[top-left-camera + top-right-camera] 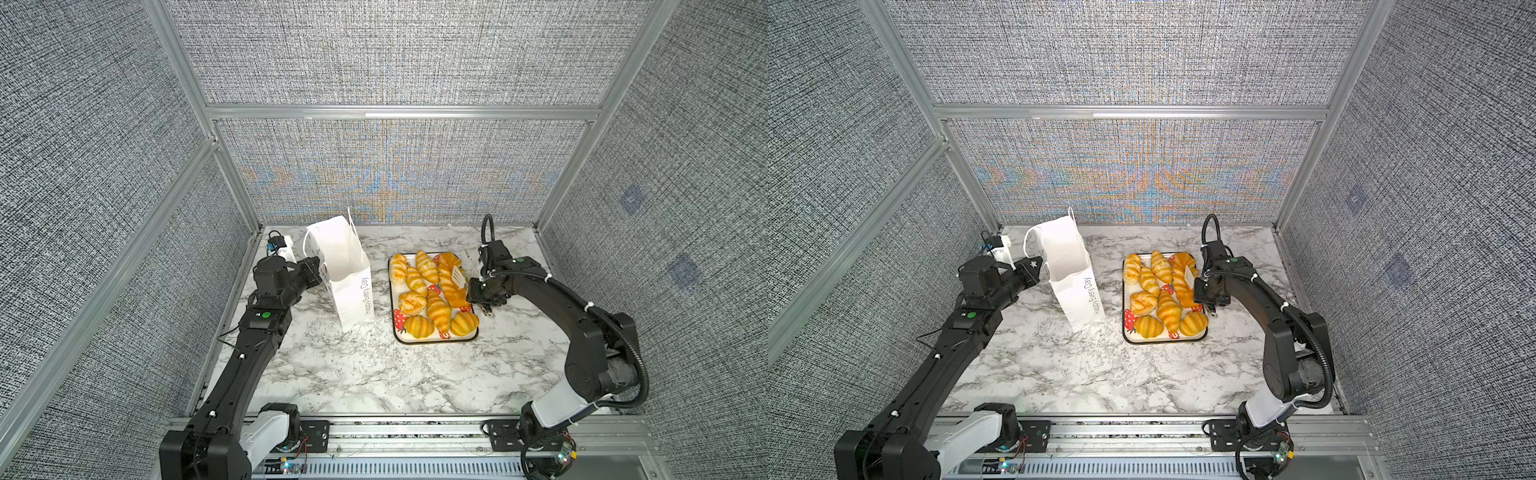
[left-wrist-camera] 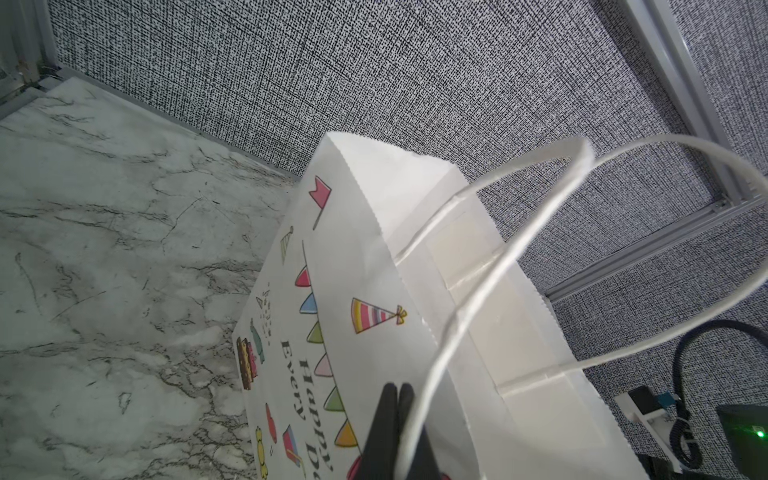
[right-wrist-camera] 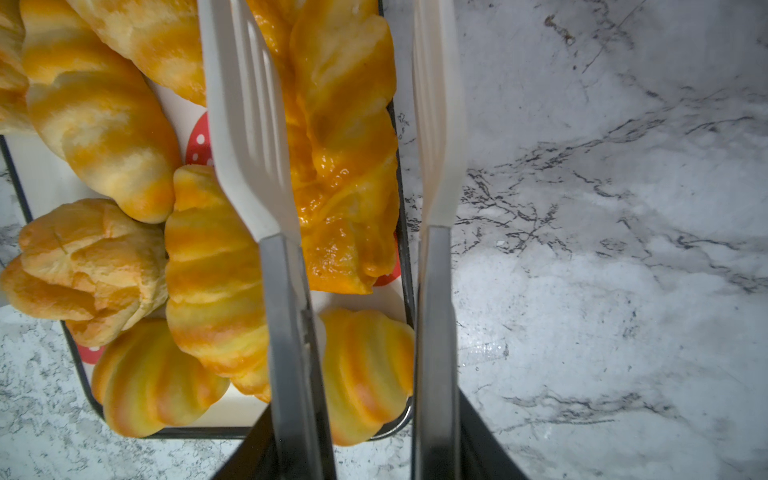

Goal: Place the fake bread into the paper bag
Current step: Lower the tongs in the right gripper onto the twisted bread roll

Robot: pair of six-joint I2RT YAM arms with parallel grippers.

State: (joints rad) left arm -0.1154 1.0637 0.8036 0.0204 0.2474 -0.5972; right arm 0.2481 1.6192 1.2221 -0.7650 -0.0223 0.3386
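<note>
I read one legend (image 1: 366,297) (image 1: 1094,297): "Happy Every Day". In both top views it stands in grey on the panel at the right of the paper bag (image 1: 353,305) (image 1: 1079,305), running lengthwise from the base up towards the rim. In the left wrist view the same words appear in dark serif type on a printed face of the bag (image 2: 353,266). There "Happy" and "Every" are complete, and the last word runs out of frame after "D".

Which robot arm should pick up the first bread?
Right: the right gripper holds white-tipped metal tongs open over the glossy orange braided loaf on the strawberry-print tray. The left gripper is shut by the handle of the white paper bag.
</note>
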